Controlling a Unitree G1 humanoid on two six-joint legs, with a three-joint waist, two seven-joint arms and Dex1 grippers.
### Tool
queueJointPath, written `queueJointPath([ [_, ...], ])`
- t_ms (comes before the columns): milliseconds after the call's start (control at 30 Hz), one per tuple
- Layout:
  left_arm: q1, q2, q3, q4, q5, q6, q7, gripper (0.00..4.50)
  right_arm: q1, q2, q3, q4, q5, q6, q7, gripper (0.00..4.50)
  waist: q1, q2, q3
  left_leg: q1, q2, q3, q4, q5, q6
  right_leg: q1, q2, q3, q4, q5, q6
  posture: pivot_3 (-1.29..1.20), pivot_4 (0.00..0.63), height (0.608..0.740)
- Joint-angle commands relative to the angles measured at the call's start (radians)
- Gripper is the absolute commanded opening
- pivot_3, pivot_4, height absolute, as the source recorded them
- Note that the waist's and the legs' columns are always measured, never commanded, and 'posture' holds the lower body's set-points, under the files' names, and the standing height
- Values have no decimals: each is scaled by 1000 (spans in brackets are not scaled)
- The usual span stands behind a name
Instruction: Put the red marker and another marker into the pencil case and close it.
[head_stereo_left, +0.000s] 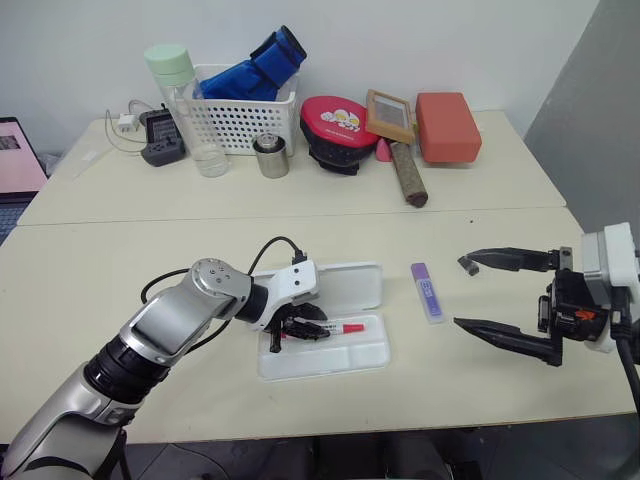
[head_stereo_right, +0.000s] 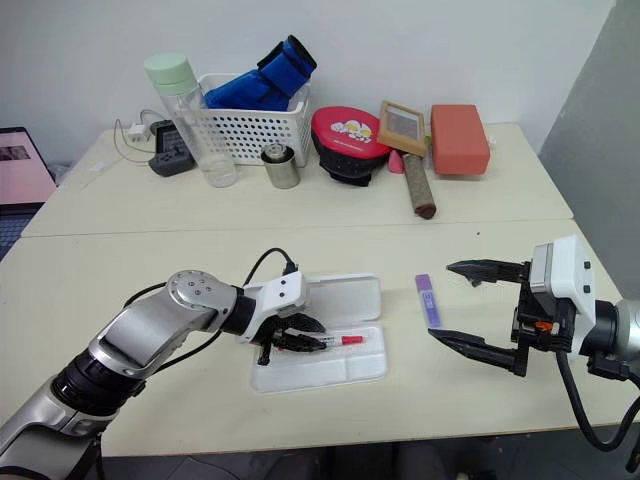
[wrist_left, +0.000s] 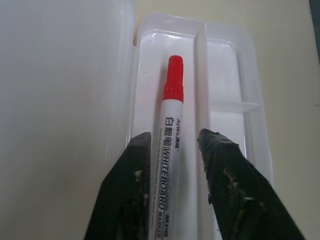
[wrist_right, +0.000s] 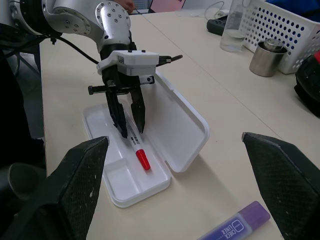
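- Pencil case (head_stereo_left: 345, 352): flat white translucent plastic, rounded corners, lying open on cream tabletop (head_stereo_left: 120, 270) near front edge; lid (head_stereo_left: 352, 288) folded flat on far side, moulded ridges divide tray into compartments
- Red marker (head_stereo_left: 338, 328): slim white barrel w/ red cap, black "WHITEBOARD MARKER" print, lying lengthwise in tray's long compartment next to hinge, cap end toward robot's right
- Left gripper (head_stereo_left: 293, 330): silver-and-white arm reaching down into tray; two matte black wedge fingers (wrist_left: 131, 190) straddle marker barrel w/ a slim gap each side in left wrist view – released, jaws parted, not pinching
- Another marker (head_stereo_left: 428, 291): short flat lavender highlighter w/ label, on bare table just right of case, apart from it
- Right gripper (head_stereo_left: 505, 295): white housing, long tapered black fingers spread wide, hovering above table to right of highlighter, empty
- Small dark grey cap-like piece (head_stereo_left: 465, 265) on table close by upper right finger
- Back of table: white perforated basket (head_stereo_left: 245, 110) holding blue fabric, clear bottle (head_stereo_left: 190, 105) w/ pale green lid, small metal cup (head_stereo_left: 271, 156), red rounded pouch (head_stereo_left: 338, 128), wood-framed item (head_stereo_left: 390, 115), brown cylinder (head_stereo_left: 408, 175), terracotta-red box (head_stereo_left: 448, 126), dark power strip (head_stereo_left: 162, 138) w/ white cable
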Motion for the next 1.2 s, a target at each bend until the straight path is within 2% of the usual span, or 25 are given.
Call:
queueJointPath([
  [33, -28, -5, 43, -60, -22, 18, -9, 2473, 3, -9, -30, -19, 14, -12, 2, 4500, 0, 0, 0, 0, 0, 0, 0, 0, 0, 0, 0, 0, 0, 0, 0, 0, 150, 740],
  [167, -43, -12, 59, -85, -42, 46, -5, 3311, 6, -10, -34, -20, 16, -10, 2, 4500, 0, 0, 0, 0, 0, 0, 0, 0, 0, 0, 0, 0, 0, 0, 0, 0, 150, 740],
  [300, -72, -45, 134, -147, -163, 140, -9, 4066, 8, -9, -33, -21, 18, -9, -1, 4500, 0, -1, 1, 0, 0, 0, 0, 0, 0, 0, 0, 0, 0, 0, 0, 0, 150, 740],
  [333, -78, -56, 147, -154, -182, 160, 1, 4384, 10, -9, -35, -20, 19, -10, -1, 4500, 0, -1, 1, 0, 0, 0, 0, 0, 0, 0, 0, 0, 0, 0, 0, 0, 150, 740],
  [367, -85, -68, 168, -160, -215, 188, 7, 4464, 11, -9, -34, -20, 18, -11, 0, 4500, 0, -1, 1, 0, 0, 0, 0, 0, 0, 0, 0, 0, 0, 0, 0, 0, 150, 740],
  [500, -116, -107, 265, -179, -361, 295, 22, 4464, 6, -10, -30, -13, 17, -14, 3, 4500, -2, -1, 1, 0, 0, 0, 0, 0, -1, 1, 0, 0, 0, 0, 0, 0, 150, 740],
  [633, -133, -102, 296, -183, -400, 323, 49, 4464, -7, -12, -18, -2, 15, -16, 4, 4500, -2, -1, 1, 0, 0, 0, 1, 1, -1, 1, 0, 0, 0, 0, 0, 0, 150, 740],
  [700, -150, -139, 351, -172, -457, 344, 76, 4464, -15, -12, -9, 4, 11, -16, 1, 4500, -2, -2, 1, 1, 0, 1, 1, 1, -2, 1, 0, 0, 0, 0, 0, 0, 150, 740],
  [867, -189, -206, 415, -139, -432, 257, 177, 4464, -46, -9, 23, 40, -27, -7, -41, 4500, 2, -2, 1, 0, 0, 0, 2, 2, -3, 1, 0, 0, 0, 0, 0, 0, 150, 740],
  [933, -204, -228, 447, -100, -402, 205, 230, 4464, -80, 2, 82, 75, -91, 6, -116, 4500, 0, -2, 1, 0, 0, 1, 2, 2, -4, 1, 0, 0, 0, 0, 1, 0, 150, 740],
  [1000, -194, -215, 462, -88, -365, 146, 247, 4464, -150, 33, 179, 121, -172, 81, -275, 4500, -3, -2, 1, 1, 0, 1, 2, 2, -4, 1, 0, 1, 0, 0, 0, 0, 150, 740],
  [1100, -163, -195, 536, -116, -451, 141, 203, 4464, -267, 171, 306, 141, -226, 286, -564, 4500, -10, -3, 1, 1, 1, 2, 2, 3, -5, 0, 0, 2, 0, 0, 0, 0, 150, 740],
  [1200, -135, -159, 523, -133, -419, 80, 164, 4464, -316, 321, 377, 118, -286, 463, -777, 4500, -6, -3, 1, 0, 1, 1, 1, 3, -6, -2, 0, 3, 1, 0, 0, 0, 150, 740],
])
